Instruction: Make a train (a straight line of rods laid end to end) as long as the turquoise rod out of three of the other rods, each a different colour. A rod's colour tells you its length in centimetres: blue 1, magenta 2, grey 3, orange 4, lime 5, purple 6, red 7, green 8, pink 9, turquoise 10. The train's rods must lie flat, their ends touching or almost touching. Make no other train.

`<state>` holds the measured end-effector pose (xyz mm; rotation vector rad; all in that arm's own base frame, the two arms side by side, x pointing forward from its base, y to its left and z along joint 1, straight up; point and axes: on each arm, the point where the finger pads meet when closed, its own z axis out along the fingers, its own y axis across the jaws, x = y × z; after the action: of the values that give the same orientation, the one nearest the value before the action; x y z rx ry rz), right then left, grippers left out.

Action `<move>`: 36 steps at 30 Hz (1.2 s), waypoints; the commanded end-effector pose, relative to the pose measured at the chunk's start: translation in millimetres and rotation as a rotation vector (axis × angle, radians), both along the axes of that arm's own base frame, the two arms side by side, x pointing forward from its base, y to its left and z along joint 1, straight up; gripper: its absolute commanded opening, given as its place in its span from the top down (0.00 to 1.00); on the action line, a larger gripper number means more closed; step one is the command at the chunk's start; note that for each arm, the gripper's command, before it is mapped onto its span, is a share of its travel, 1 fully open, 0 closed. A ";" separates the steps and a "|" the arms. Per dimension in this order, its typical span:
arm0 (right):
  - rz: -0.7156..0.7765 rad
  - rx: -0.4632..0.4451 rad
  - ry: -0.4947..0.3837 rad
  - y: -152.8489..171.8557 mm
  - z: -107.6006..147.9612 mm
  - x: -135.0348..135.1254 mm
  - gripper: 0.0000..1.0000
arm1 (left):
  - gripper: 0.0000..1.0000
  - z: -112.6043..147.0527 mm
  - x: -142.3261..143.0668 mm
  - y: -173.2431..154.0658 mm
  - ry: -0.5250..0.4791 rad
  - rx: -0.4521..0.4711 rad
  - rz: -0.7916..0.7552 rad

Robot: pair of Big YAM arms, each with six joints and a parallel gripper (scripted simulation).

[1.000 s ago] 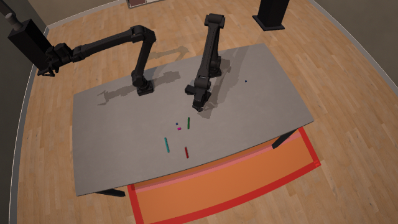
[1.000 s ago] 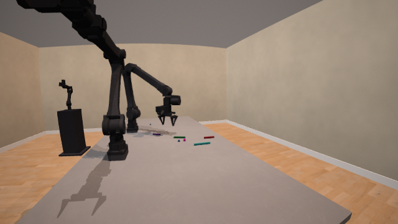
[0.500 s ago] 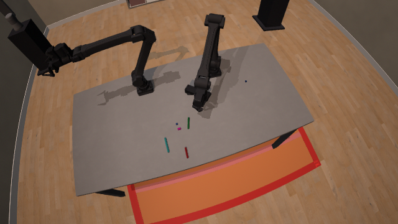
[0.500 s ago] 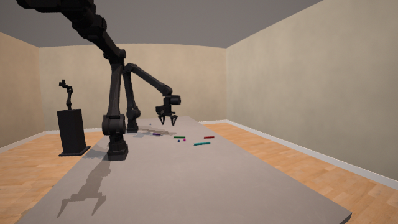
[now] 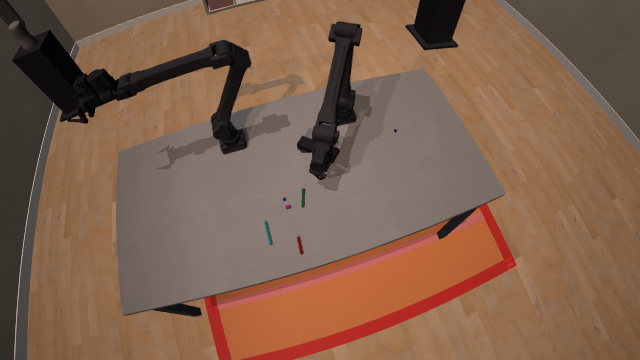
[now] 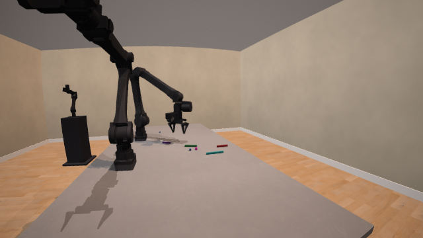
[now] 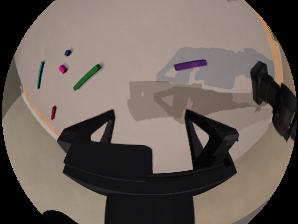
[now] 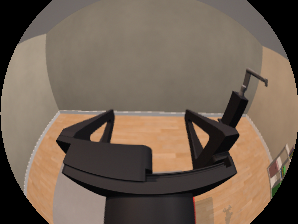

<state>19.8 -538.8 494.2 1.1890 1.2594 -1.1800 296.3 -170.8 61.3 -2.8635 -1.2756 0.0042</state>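
Note:
The turquoise rod (image 5: 268, 233) lies flat near the table's front, with the red rod (image 5: 300, 245) beside it. The green rod (image 5: 303, 197), a magenta rod (image 5: 288, 206) and a blue rod (image 5: 284, 199) lie a little farther back. A second blue rod (image 5: 395, 130) lies alone on the far right. A purple rod (image 7: 190, 64) lies under the left arm's reach, and it also shows in the exterior view (image 6: 166, 143). My left gripper (image 5: 319, 172) hangs open and empty above the table behind the green rod. My right gripper (image 5: 75, 117) is open and empty, held out beyond the table's edge over the floor.
The right arm's base (image 5: 233, 140) stands on the table's back left. A black pedestal (image 5: 435, 22) stands on the floor behind the table, another (image 5: 42, 65) near the right gripper. An orange and red mat (image 5: 360, 295) lies under the front edge.

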 end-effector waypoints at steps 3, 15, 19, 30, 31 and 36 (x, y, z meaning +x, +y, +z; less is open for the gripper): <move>-0.009 -0.025 -0.018 -5.8 6.3 -2.8 0.00 | 0.00 22.4 20.6 -18.5 -0.057 -0.039 0.036; -0.009 -0.025 -0.018 -5.8 6.3 -2.8 0.00 | 0.00 18.2 28.4 -38.5 -0.030 -0.022 0.337; -0.009 -0.025 -0.018 -5.8 6.3 -2.8 0.00 | 0.00 18.8 31.8 -46.5 -0.029 -0.024 0.440; -0.009 -0.025 -0.018 -5.8 6.3 -2.8 0.00 | 0.00 20.1 40.2 -68.2 -0.026 -0.027 0.712; -0.009 -0.025 -0.018 -5.8 6.3 -2.8 0.00 | 0.00 20.2 40.9 -70.3 -0.026 -0.027 0.738; -0.009 -0.025 -0.018 -5.8 6.3 -2.8 0.00 | 0.00 20.4 44.4 -80.8 -0.024 -0.028 0.866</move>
<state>19.8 -538.8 494.2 1.1890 1.2594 -1.1800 318.8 -228.0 63.3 -2.2192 -2.2075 0.0072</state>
